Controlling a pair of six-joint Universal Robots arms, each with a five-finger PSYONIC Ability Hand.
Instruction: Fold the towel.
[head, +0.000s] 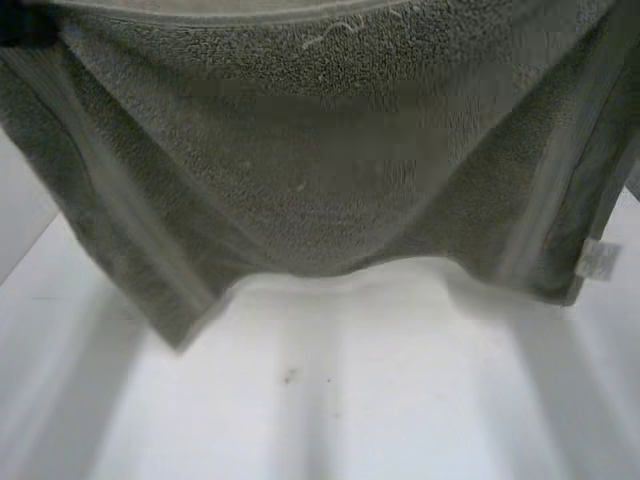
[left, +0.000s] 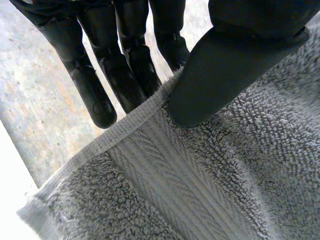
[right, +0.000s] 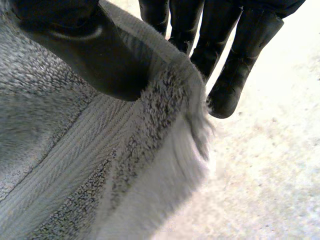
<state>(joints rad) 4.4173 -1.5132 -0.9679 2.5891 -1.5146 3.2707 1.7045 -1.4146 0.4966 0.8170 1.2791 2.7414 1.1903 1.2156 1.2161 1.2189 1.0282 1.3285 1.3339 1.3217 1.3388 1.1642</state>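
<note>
The left hand (left: 225, 65) and right hand (right: 85, 50) pinch the towel (head: 330, 170), fingers (left: 125, 75) against thumb, above the table (head: 350, 400).

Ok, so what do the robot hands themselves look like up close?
The left robot hand is all black: slim, segmented fingers with rounded tips and a thicker, smooth thumb with a blunt end. One fingertip carries a small round dimple. The right robot hand has the same black build, its thumb slightly glossy.

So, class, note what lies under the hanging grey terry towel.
Below the grey terry towel lies white table with small dark specks; the towel covers the table's farther part.
</note>
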